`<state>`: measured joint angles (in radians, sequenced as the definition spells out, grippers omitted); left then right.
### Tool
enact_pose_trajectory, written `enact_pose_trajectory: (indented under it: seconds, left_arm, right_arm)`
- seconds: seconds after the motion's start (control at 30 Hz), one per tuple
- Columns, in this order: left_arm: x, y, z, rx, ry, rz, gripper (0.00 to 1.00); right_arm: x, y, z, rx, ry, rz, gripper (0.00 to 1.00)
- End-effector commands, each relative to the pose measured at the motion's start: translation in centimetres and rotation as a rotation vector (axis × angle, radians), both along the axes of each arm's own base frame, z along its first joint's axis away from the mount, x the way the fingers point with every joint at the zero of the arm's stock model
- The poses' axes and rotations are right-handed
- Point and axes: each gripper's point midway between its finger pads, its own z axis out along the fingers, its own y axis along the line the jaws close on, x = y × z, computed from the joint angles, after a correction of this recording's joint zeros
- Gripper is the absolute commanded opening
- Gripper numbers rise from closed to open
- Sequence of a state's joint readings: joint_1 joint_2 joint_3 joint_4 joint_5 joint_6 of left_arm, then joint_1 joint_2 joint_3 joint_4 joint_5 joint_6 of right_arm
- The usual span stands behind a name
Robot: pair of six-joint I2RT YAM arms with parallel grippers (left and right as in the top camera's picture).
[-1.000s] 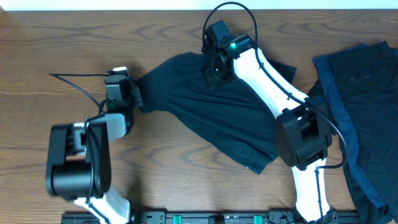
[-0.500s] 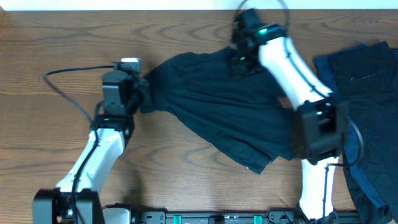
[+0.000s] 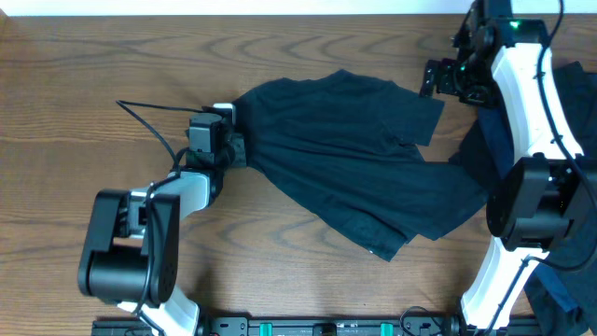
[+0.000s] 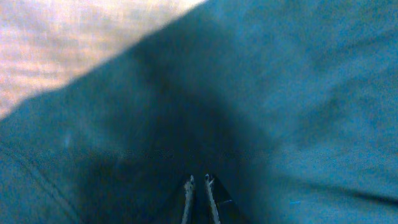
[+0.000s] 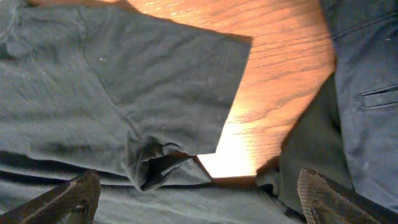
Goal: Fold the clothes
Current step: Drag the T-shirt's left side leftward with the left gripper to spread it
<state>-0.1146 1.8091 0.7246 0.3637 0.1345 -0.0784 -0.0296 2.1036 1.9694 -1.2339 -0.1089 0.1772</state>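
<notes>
A dark navy T-shirt [image 3: 354, 168] lies spread across the middle of the table, one short sleeve [image 3: 415, 117] pointing to the back right. My left gripper [image 3: 231, 149] is shut on the shirt's left edge; in the left wrist view the fingertips [image 4: 198, 182] are pinched together on dark cloth [image 4: 280, 93]. My right gripper [image 3: 446, 79] is open and empty above the table just right of the sleeve. The right wrist view shows the sleeve [image 5: 168, 74] and bare wood [image 5: 273, 81] between its spread fingers [image 5: 199, 193].
More dark clothes with a brighter blue piece [image 3: 508, 149] are heaped at the right edge, partly under my right arm; they also show in the right wrist view [image 5: 367, 93]. A black cable [image 3: 154, 121] trails left of my left gripper. Bare wood lies at front left.
My right gripper has let go of the shirt and swung right and back, past the sleeve. The shirt now lies slightly narrower. My left gripper has shifted slightly right, still holding the left edge.
</notes>
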Motion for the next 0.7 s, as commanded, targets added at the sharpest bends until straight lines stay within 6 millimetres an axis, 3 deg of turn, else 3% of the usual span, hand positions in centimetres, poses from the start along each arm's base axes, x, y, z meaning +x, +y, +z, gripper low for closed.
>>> enact_pose_trajectory:
  seconds: [0.0, 0.17, 0.4, 0.57, 0.67]
  left_arm:
    - [-0.6, 1.0, -1.8, 0.036, 0.052, 0.038, 0.10]
    - [-3.9, 3.1, -4.6, 0.039, 0.230, 0.220, 0.10]
    - [-10.0, 5.4, -7.2, -0.055, 0.506, 0.544, 0.06]
    - [-13.0, 5.9, -7.5, -0.017, 0.624, 0.564, 0.06]
    - [-13.7, 6.0, -6.7, -0.011, 0.641, 0.564, 0.07]
  right_arm:
    - [0.2, -0.1, 1.1, 0.014, -0.027, -0.007, 0.99]
    - [0.2, -0.1, 1.0, 0.014, -0.026, -0.007, 0.99]
    - [0.2, -0.1, 1.1, 0.014, -0.028, -0.007, 0.99]
    - [0.2, -0.1, 1.1, 0.014, -0.028, -0.007, 0.99]
    - [0.2, -0.2, 1.1, 0.014, -0.028, -0.007, 0.99]
